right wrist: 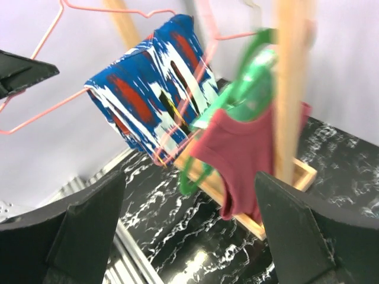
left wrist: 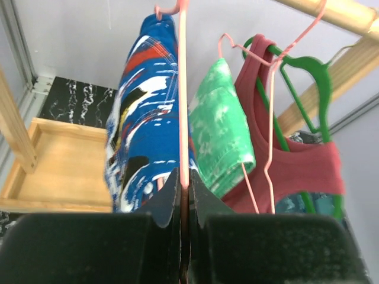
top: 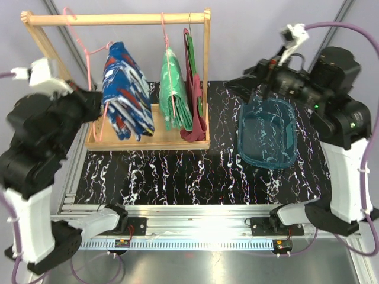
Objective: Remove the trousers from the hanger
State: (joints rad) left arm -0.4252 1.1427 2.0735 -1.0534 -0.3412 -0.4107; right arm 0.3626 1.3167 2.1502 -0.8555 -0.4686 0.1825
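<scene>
Of two folded pairs of trousers, only the green pair hangs on a wooden rack (top: 118,19) at the back of the surface (top: 177,171). The left end effector (left wrist: 183,184) has its fingers pressed together on the thin wire of a pink wire hanger (left wrist: 183,89), just beside the blue trousers (left wrist: 145,118) draped over that hanger's lower bar. They look like light, limp cloth with nothing stiff in them. They should slide along smooth wire with little drag, sag wherever they are gripped, and perhaps unfold as they come free. The best hold is probably the thick folded hem hanging below the bar, where several layers can be pinched together and drawn down and off. Pulling on a single layer could swing the hanger or tug it out of the left fingers. The green trousers (left wrist: 222,130) hang next along on a second pink hanger (left wrist: 270,136), with a maroon vest (left wrist: 296,165) on a green hanger (left wrist: 308,65) crowded beside them, so a hold there has little room. The left arm is folded at the elbow, its wrist raised to the rack's left end. The right end effector (right wrist: 189,234) is spread wide and empty. It is held above the far rim of a clear blue bin (top: 267,133), facing the rack, on an arm that reaches forward and inward.
</scene>
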